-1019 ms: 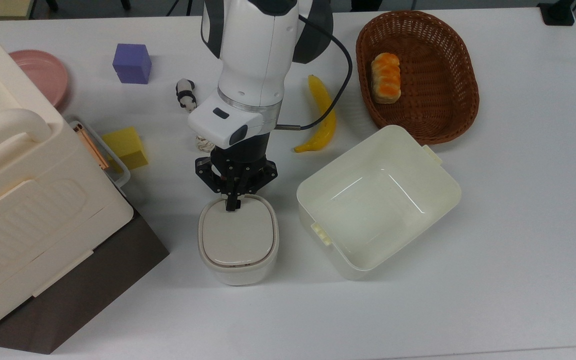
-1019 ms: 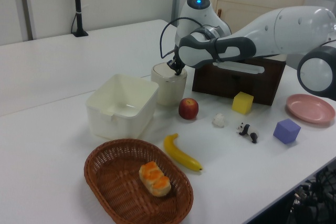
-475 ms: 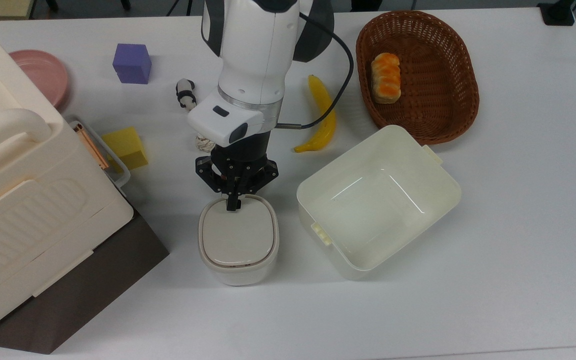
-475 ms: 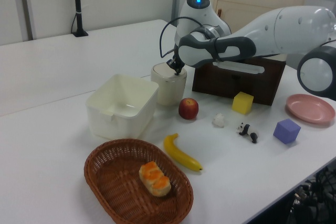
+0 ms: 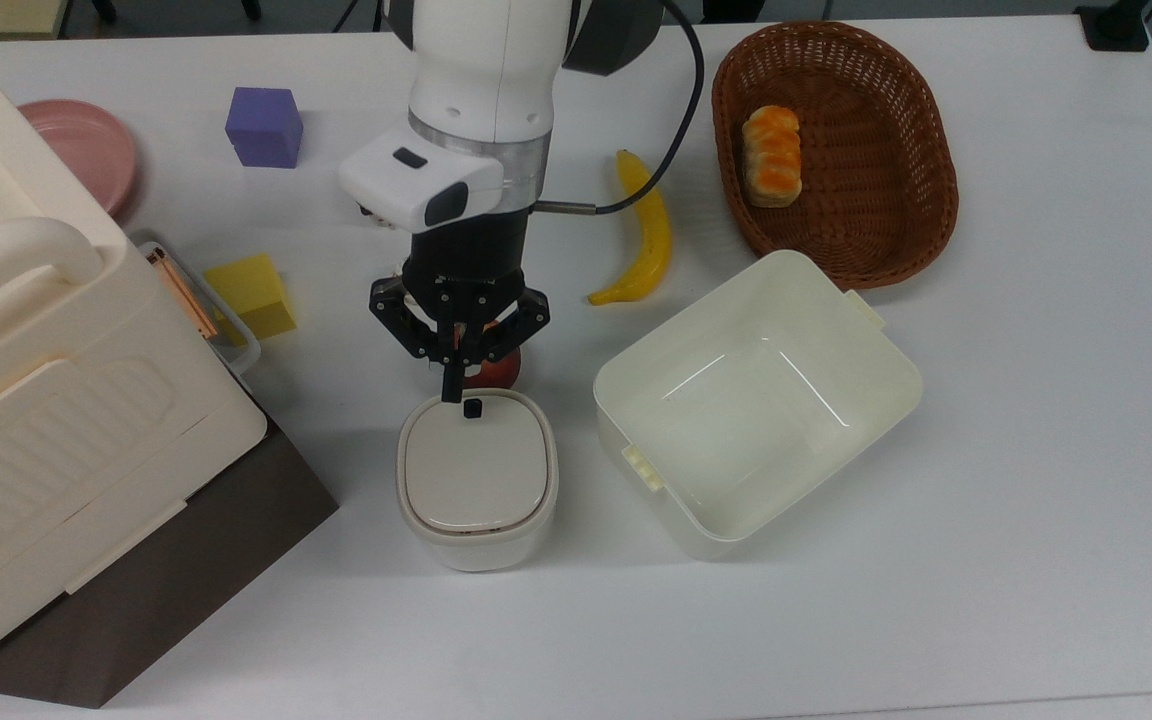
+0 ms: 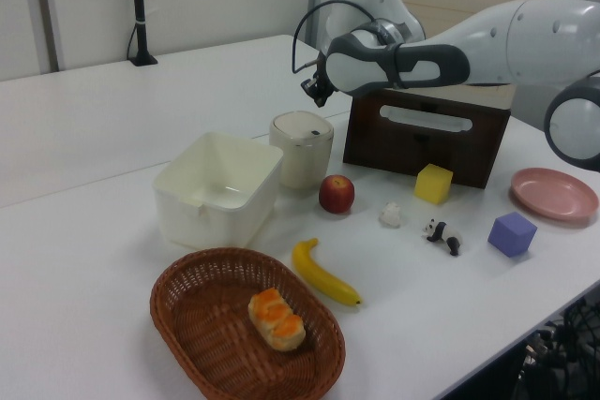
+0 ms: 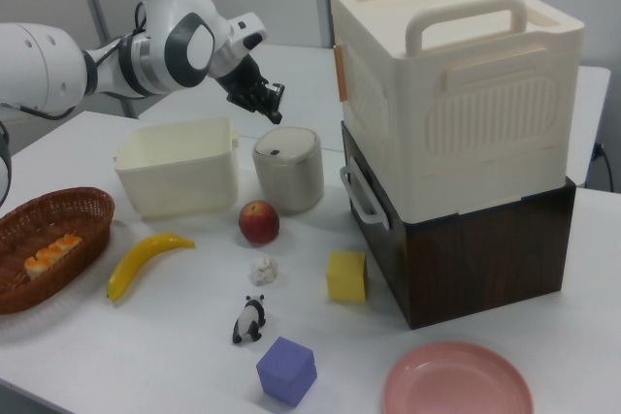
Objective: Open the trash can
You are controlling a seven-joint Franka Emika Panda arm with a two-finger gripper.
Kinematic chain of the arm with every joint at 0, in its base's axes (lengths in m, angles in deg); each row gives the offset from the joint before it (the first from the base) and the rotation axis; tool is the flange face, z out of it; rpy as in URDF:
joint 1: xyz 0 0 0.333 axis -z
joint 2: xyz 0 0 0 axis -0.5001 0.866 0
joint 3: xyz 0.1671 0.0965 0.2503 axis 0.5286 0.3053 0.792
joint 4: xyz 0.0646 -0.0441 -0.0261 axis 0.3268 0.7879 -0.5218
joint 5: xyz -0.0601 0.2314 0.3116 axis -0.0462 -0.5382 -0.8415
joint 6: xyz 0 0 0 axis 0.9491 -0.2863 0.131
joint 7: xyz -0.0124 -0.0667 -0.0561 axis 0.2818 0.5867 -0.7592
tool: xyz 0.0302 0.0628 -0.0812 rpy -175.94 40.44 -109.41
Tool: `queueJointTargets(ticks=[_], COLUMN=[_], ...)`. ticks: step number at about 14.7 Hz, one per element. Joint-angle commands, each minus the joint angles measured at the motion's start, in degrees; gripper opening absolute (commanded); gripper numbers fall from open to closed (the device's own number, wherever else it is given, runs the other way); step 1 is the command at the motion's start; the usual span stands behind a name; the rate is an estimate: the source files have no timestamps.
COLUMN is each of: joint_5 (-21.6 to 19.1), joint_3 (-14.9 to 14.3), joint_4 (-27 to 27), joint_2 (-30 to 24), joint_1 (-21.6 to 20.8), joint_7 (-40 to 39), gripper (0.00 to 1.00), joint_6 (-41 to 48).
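Note:
The trash can (image 5: 477,478) is a small cream bin with a flat beige lid lying down and closed. A tiny black button (image 5: 472,407) shows at the lid's far rim in the top view. My gripper (image 5: 451,388) hangs shut with nothing in it, raised clear above that rim and just beyond the button. In the left view the gripper (image 6: 314,92) floats above the trash can (image 6: 302,149). The right view shows the gripper (image 7: 273,104) well above the lid of the trash can (image 7: 288,170), not touching it.
A lidless cream tub (image 5: 636,350) stands at the top view's right of the can, and a big ribbed cream box (image 5: 36,400) at the top view's left. A red apple (image 6: 337,194) sits close behind the can. Banana (image 5: 648,230), wicker basket (image 5: 926,200) and yellow cube (image 5: 251,293) lie farther back.
My gripper was pressing down on the lid's rim at the button. It has since risen and drawn back, uncovering the button. The lid still lies flat.

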Motion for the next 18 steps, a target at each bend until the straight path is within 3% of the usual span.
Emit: queueJointTargets(ticks=[1,18], joint_5=[-1.2,2.2], joint_3=[-0.6,-0.6], joint_4=[2.2,2.3], joint_2=[-1.7,2.0], joint_1=[-0.5,-1.2], joint_7=[-0.3,-1.5], gripper=[0.0,0.0], joint_6=[0.2,-0.6])
